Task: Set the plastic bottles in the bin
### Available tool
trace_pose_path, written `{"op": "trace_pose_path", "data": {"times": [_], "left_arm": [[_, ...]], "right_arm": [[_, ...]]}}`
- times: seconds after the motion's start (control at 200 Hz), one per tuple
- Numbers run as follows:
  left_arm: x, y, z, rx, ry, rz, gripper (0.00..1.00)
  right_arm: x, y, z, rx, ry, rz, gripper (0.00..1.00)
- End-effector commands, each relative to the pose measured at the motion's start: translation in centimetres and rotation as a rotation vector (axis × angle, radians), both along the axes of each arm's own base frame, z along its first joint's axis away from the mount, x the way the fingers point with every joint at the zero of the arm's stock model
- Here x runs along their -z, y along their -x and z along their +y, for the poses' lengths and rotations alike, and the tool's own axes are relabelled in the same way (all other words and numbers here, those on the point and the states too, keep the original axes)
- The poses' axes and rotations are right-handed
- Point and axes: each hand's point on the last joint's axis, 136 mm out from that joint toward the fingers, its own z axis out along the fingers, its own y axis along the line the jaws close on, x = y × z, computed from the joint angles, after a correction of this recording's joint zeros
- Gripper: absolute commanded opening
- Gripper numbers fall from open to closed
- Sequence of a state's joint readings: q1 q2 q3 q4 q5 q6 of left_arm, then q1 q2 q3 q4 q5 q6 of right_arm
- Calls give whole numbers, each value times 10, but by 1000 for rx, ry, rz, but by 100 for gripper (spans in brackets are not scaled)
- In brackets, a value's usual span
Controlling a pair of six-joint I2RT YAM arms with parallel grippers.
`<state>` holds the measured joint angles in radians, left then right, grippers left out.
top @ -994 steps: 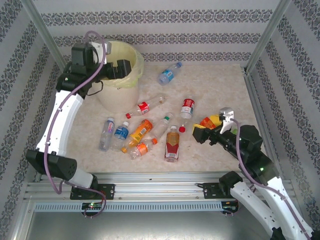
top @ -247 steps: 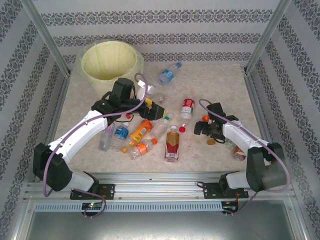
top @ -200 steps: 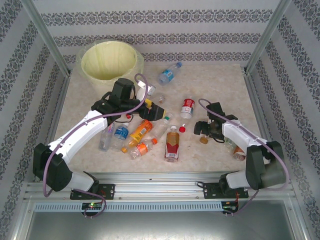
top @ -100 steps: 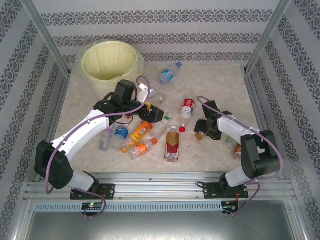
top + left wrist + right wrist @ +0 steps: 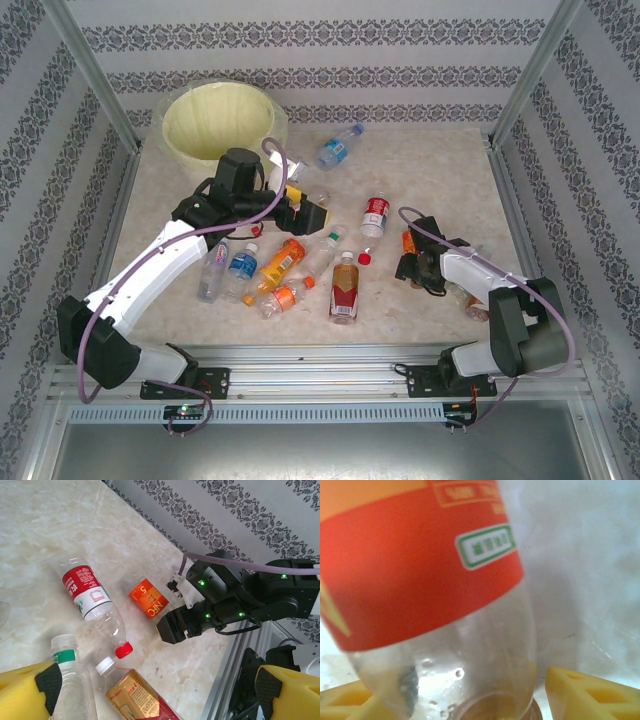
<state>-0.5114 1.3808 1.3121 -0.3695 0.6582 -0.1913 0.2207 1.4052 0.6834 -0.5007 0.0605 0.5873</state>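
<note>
Orange-labelled bottle [image 5: 420,555] sits between pads [image 5: 585,692] of the right gripper [image 5: 465,697] (grip unclear); left gripper [image 5: 157,692] gapes wide.

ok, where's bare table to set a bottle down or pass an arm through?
Widest bare patch: far right of the table, bounded by the blue-label bottle, the red-label bottle and the right frame. A narrow bare strip runs along the near rail. Crowded: the centre-left cluster under the left arm, and around the right arm's jaws.
</note>
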Motion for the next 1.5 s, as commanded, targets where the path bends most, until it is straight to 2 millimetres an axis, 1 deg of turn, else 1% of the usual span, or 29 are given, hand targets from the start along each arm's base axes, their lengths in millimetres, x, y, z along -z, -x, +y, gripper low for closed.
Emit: {"op": "trace_pose_path", "data": {"times": [0.0,0.1,0.195,0.265,0.37,0.415,0.455,0.52,0.585,0.704,0.819,0.919,0.999,1.104,1.299,1.399,1.494], "left_arm": [[0,3,-7,25,-2,30,100],[5,-5,-12,17,10,43,100],[17,-18,-18,-5,18,67,100],[23,-23,-21,-25,35,99,100],[24,-25,-21,-55,87,102,100],[21,-25,-21,-63,117,91,100],[24,-25,-21,-74,140,96,100],[22,-25,-23,-71,182,107,100],[22,-27,-28,-59,205,109,100],[24,-36,-33,-57,181,125,100],[23,-43,-36,-68,208,136,100],[28,-48,-37,-97,237,159,99],[26,-49,-41,-94,280,177,100],[17,-50,-49,-69,322,175,100],[12,-50,-59,-27,351,194,100],[17,-52,-61,-27,348,205,100],[17,-54,-66,-11,367,223,100]], "right_arm": [[-8,-7,10,-51,-31,-32,68],[-9,-5,10,-75,-27,-21,67],[-8,-4,7,-92,-1,-3,66],[-7,-4,5,-89,6,-9,61],[-3,-2,10,-92,-17,-12,58],[-2,-2,10,-93,-12,-22,56],[-5,-3,10,-92,-3,-34,55],[-10,-5,10,-95,-2,-52,51],[-14,-9,10,-106,-4,-72,49],[-22,-17,21,-147,-49,-127,48],[-46,-28,32,-196,-79,-217,47],[-70,-35,41,-245,-117,-302,47],[-92,-39,59,-303,-204,-380,47],[-124,-42,81,-376,-299,-470,47],[-175,-41,113,-472,-462,-572,46],[-193,-38,124,-512,-525,-604,46],[-204,-35,138,-555,-600,-615,45]]}}
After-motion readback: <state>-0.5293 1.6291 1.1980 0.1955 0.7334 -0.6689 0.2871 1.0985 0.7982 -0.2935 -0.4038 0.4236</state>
